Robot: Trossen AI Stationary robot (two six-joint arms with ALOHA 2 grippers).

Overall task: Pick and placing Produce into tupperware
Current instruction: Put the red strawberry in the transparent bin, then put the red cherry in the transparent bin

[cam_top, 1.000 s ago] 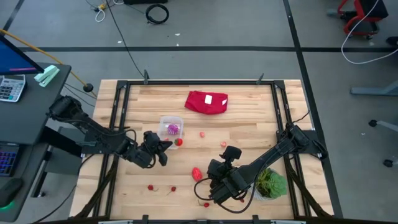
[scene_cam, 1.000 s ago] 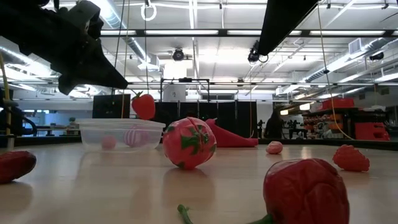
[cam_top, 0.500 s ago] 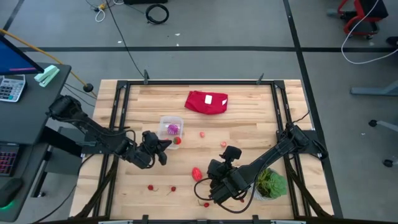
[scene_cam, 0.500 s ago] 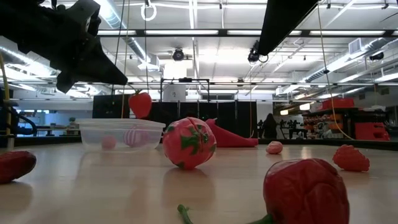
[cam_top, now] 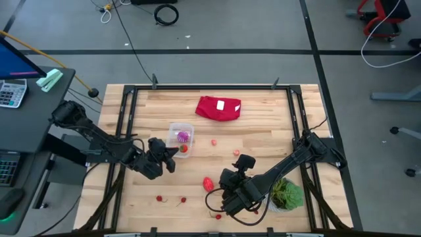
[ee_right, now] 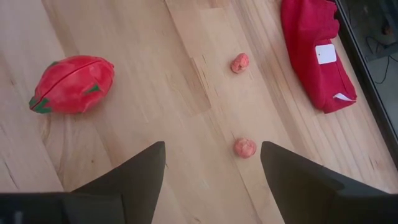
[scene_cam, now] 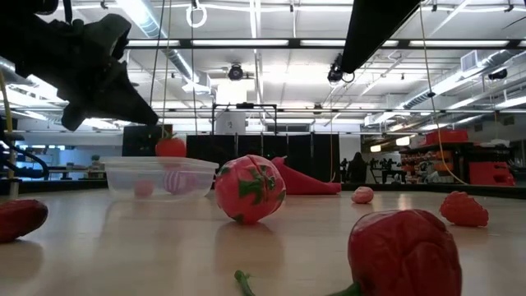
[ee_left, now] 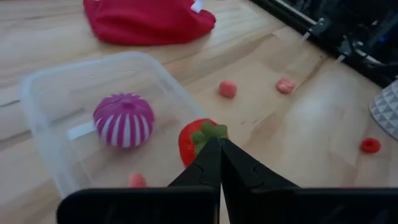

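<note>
The left gripper (cam_top: 172, 151) is clenched on a small strawberry (ee_left: 198, 140), pinching it by the leafy top, and holds it at the rim of the tupperware (cam_top: 172, 128) on the side facing the desk's right edge. The low view shows the strawberry hanging just above the tub's rim, so the judgement is that it is being carried over the wall for release inside. The tub sits left of the desk's centre and already contains a purple striped piece (ee_left: 123, 119) and a small pink piece (ee_left: 137, 180).

The right gripper (cam_top: 219, 201) waits near the desk's front edge with its fingers spread and empty. A large red oval fruit (ee_right: 73, 75) lies just beside it.

Loose produce remains on the desk: two pink pieces (ee_right: 239, 62) towards the centre and small red pieces (cam_top: 158, 197) near the front edge. A folded red cloth (cam_top: 219, 107) lies near the back edge, well apart from the tub, and a potted plant (cam_top: 287, 194) stands at the front right corner. Nothing obstructs the drop; the tub's near wall is the only clearance risk.
</note>
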